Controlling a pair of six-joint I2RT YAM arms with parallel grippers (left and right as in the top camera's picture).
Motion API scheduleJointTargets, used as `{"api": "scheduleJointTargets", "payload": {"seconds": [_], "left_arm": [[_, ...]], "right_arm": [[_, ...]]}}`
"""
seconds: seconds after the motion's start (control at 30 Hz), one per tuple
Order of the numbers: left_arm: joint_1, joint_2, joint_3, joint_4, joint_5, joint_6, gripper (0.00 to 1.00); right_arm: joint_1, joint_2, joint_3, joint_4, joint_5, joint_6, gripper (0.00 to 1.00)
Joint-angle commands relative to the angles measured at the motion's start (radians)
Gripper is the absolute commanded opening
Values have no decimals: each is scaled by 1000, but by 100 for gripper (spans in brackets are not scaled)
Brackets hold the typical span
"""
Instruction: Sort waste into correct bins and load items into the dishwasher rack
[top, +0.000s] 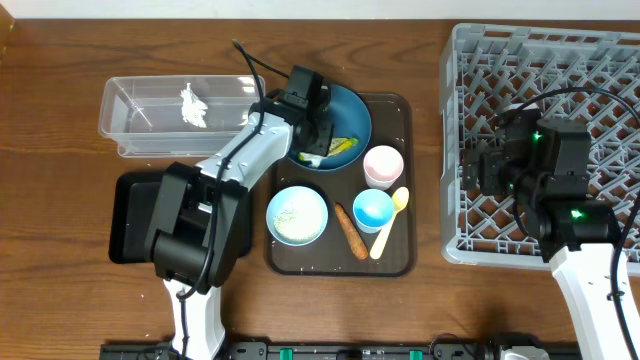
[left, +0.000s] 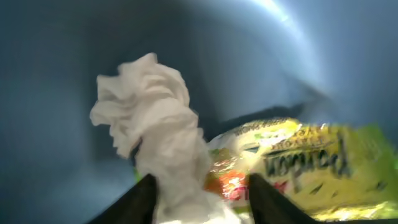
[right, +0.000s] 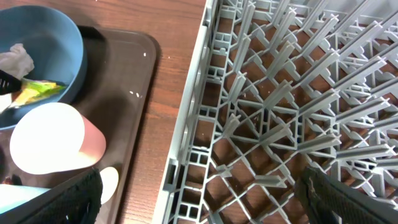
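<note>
My left gripper (top: 314, 150) reaches into the dark-blue bowl (top: 352, 112) on the brown tray. In the left wrist view its fingers (left: 202, 202) are closing around a crumpled white tissue (left: 149, 121). The tissue touches the left finger and lies beside the yellow-green wrapper (left: 305, 162), which also shows in the overhead view (top: 345, 146). The white bowl (top: 297, 215) holds rice grains. The carrot stick (top: 350, 231), light-blue cup (top: 374, 209), pink cup (top: 383, 164) and pale yellow spoon (top: 390, 222) lie on the tray. My right gripper (top: 476, 170) is open and empty over the left edge of the grey rack (top: 600, 90).
The clear tub (top: 130, 120) at the back left holds another white tissue (top: 192, 106). The black tray (top: 130, 225) lies in front of it, partly under my left arm. The brown serving tray (top: 395, 262) sits between the bins and the rack. Bare wood shows around them.
</note>
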Motion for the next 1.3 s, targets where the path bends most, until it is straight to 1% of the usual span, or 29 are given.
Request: {"api": "scheduleJointTargets", "payload": {"seconds": [0.0, 0.07, 0.13, 0.17, 0.2, 0.23, 0.4, 0.6, 0.8, 1.03, 1.2, 1.23, 1.27], "left_arm": [[3, -4, -10, -5, -13, 4, 37], [3, -4, -10, -5, -13, 4, 27], [3, -4, -10, -4, -13, 4, 19], [3, -4, -10, -2, -13, 4, 12], [4, -4, -9, 0, -14, 4, 8], [5, -5, -8, 1, -25, 4, 6], [5, -50, 13, -5, -123, 4, 6], [18, -230, 19, -1, -151, 5, 6], [90, -379, 18, -21, -320, 4, 6], [226, -380, -3, -54, -335, 4, 6], [291, -354, -11, -54, -335, 4, 7], [299, -350, -11, -54, -335, 4, 11], [303, -346, -11, -53, -335, 4, 24]], "right_arm": [[-3, 6, 21, -4, -7, 13, 99], [-3, 6, 21, -4, -7, 13, 99], [-3, 6, 21, -4, -7, 13, 99], [-3, 6, 21, -6, -7, 12, 99], [-3, 6, 21, -7, -7, 12, 99], [-3, 6, 21, -7, -7, 12, 99], [-3, 6, 21, -8, -7, 12, 99], [-3, 6, 21, -7, -6, 12, 99], [-3, 6, 21, -7, -1, 12, 99], [-3, 6, 21, -7, 0, 12, 99], [-3, 6, 21, -6, 0, 12, 99], [-3, 6, 21, -6, 0, 12, 99], [-3, 6, 21, -6, 0, 12, 99]]}}
